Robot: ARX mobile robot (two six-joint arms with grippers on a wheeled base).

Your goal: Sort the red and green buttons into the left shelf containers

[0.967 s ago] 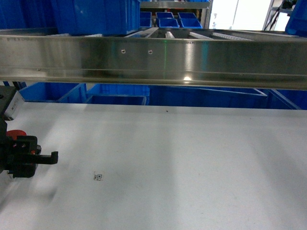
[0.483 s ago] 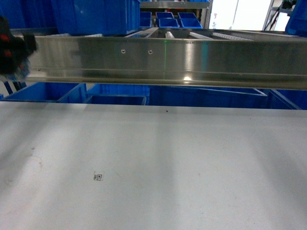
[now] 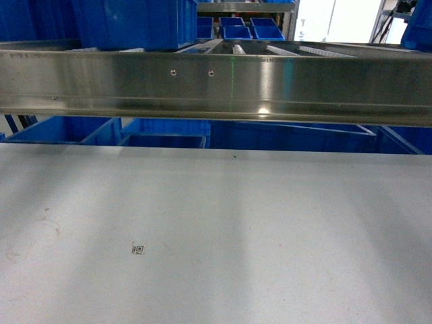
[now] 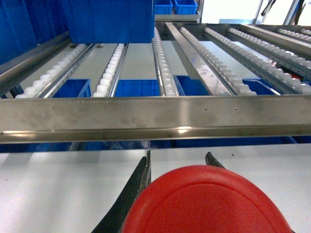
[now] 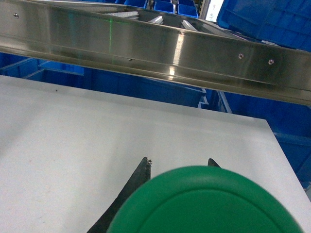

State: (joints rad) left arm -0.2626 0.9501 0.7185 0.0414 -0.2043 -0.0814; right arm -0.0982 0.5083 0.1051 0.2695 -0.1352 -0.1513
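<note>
Left end effector: fingers pinching a red button, whose cap fills the lower centre of the left wrist view, above the white worktop. Right end effector: fingers pinching a green button, lower centre of the right wrist view. A blue bin sits on the roller shelf at upper left; contents not visible. Head view shows neither end effector. Further blue bins lie below the steel rail; interiors cannot be seen.
</note>
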